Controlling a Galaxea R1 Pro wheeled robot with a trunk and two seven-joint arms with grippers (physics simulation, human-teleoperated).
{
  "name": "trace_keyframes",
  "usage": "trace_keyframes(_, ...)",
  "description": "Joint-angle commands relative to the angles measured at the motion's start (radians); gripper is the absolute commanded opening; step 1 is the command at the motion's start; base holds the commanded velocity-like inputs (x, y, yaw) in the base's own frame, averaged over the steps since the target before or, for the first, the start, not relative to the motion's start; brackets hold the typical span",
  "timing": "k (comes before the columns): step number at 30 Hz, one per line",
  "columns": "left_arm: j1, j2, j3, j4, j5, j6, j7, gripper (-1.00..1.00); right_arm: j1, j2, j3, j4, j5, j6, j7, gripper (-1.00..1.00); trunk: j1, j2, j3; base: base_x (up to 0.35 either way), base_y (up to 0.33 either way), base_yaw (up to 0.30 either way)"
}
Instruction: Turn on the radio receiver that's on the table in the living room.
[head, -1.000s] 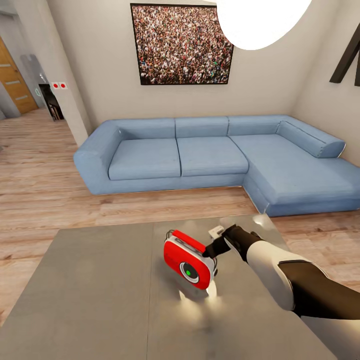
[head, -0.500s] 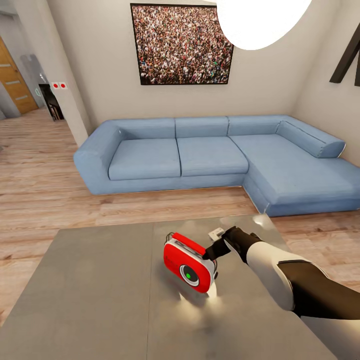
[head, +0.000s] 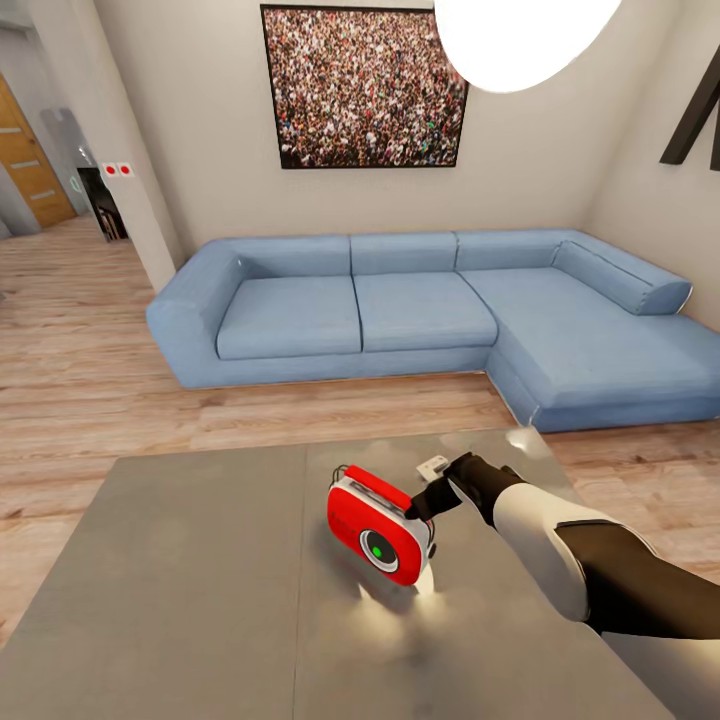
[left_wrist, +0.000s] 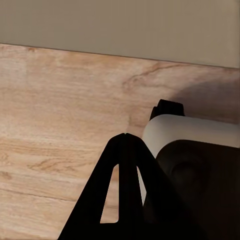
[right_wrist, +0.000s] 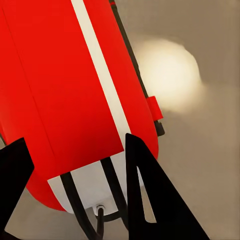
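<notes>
right hand (head: 425, 497): spread, against radio receiver (head: 378, 522) | unmoved on table (head: 200, 590) | left hand (left_wrist: 125, 145): pinched closed

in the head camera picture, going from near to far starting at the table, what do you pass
Table → red radio with the right gripper at its side → strip of wood floor → blue sofa → wall with the crowd picture.
</notes>
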Motion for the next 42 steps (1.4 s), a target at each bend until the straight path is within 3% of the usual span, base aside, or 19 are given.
trace_keyframes(1,0.000,-0.001,0.000,0.000,0.000,0.000,0.000,-1.00,0.000,0.000,-0.011,0.000,-0.005,0.001,0.000,-1.00,0.004,-0.007,-0.003,0.000,0.000,0.000)
trace_keyframes(5,0.000,-0.004,0.000,0.000,0.000,0.000,0.000,-1.00,0.000,0.001,-0.011,0.000,-0.005,0.001,-0.001,-1.00,0.019,-0.035,-0.016,0.000,0.000,0.000)
trace_keyframes(11,0.000,-0.005,0.000,0.000,0.000,0.000,0.000,-1.00,0.000,0.001,-0.011,0.001,-0.005,0.001,-0.042,-1.00,0.019,-0.035,-0.016,0.000,0.000,0.000)
trace_keyframes(19,0.000,-0.005,0.000,0.000,0.000,0.000,0.000,-1.00,0.000,0.002,-0.011,0.001,-0.005,0.001,-0.047,-1.00,0.019,-0.035,-0.016,0.000,0.000,0.000)
trace_keyframes(42,0.000,-0.005,0.000,0.000,0.000,0.000,0.000,-1.00,0.000,0.002,-0.011,0.004,-0.005,0.001,-0.047,-1.00,0.107,-0.196,-0.088,0.000,0.000,0.000)
